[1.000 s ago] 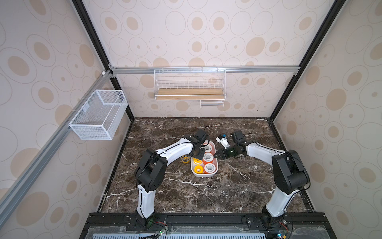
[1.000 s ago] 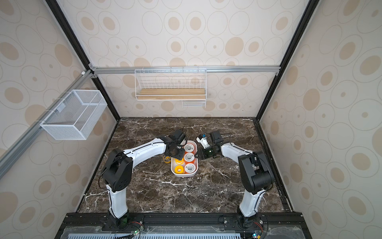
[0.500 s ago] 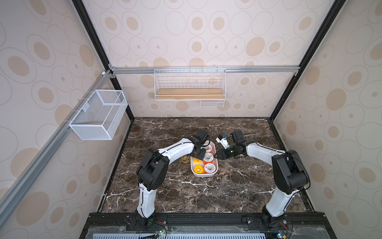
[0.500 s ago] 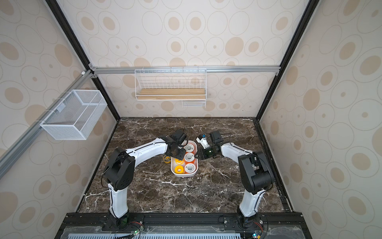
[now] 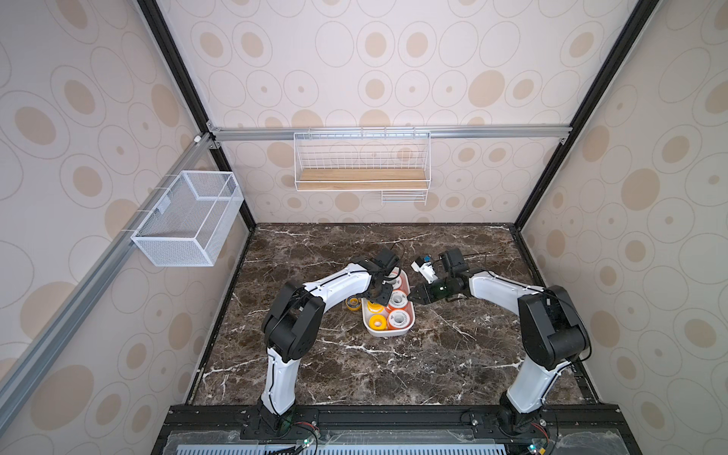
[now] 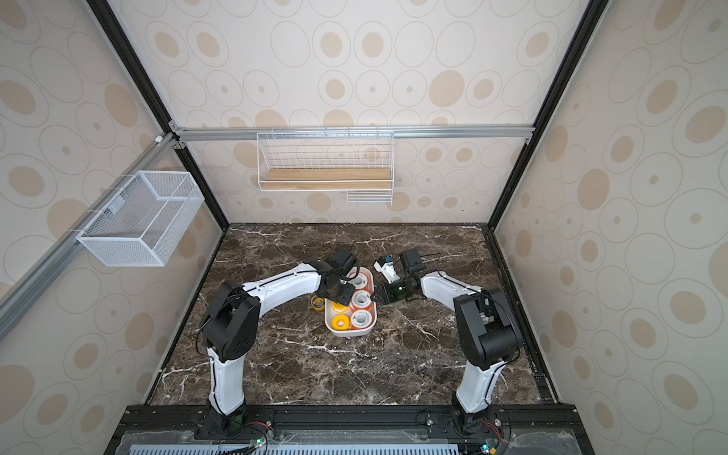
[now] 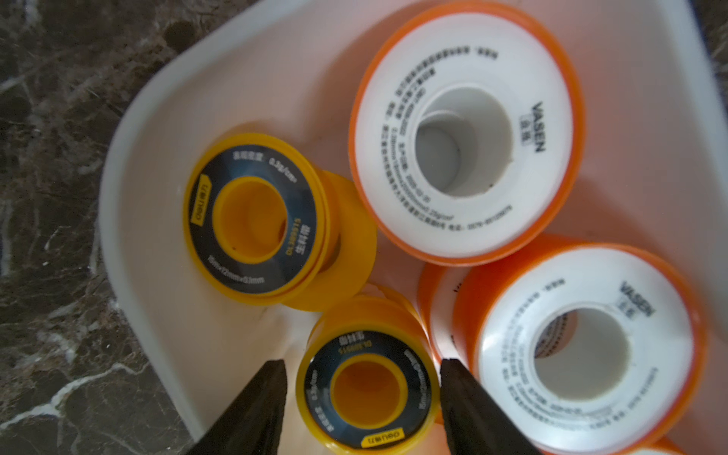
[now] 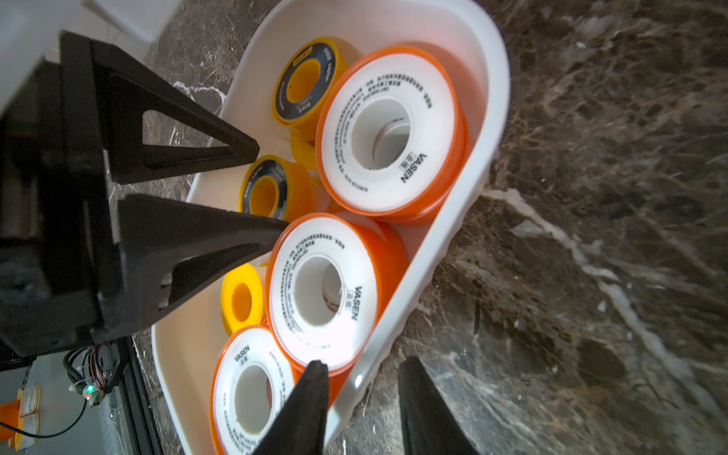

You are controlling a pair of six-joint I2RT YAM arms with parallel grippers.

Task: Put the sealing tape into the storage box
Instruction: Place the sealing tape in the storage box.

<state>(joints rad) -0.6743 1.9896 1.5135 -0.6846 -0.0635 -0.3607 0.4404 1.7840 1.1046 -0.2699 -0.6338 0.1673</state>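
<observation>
The storage box (image 5: 388,334) (image 6: 348,334) is a small white tub on the marble. It holds orange sealing tape spools (image 5: 398,300) (image 7: 465,134) and yellow ones (image 5: 377,322). My left gripper (image 5: 378,293) (image 7: 362,361) hangs open over the box's left side. A yellow spool with a black ring (image 7: 368,394) (image 8: 272,189) rests in the box between its fingers, with a small gap showing. My right gripper (image 5: 411,298) (image 8: 364,362) straddles the box's right wall (image 8: 472,177). One finger is inside and the outer one stands slightly off. Another yellow-black spool (image 5: 353,302) (image 6: 317,302) lies on the table left of the box.
A white wire-mesh basket (image 5: 185,220) hangs on the left wall. A wire rack with a wooden board (image 5: 361,173) hangs on the back wall. Both arms reach in from the front rail and meet at the box in mid-table.
The left jaws have spread wider around the yellow-black spool inside the box. The right arm and the box have stayed where they were.
</observation>
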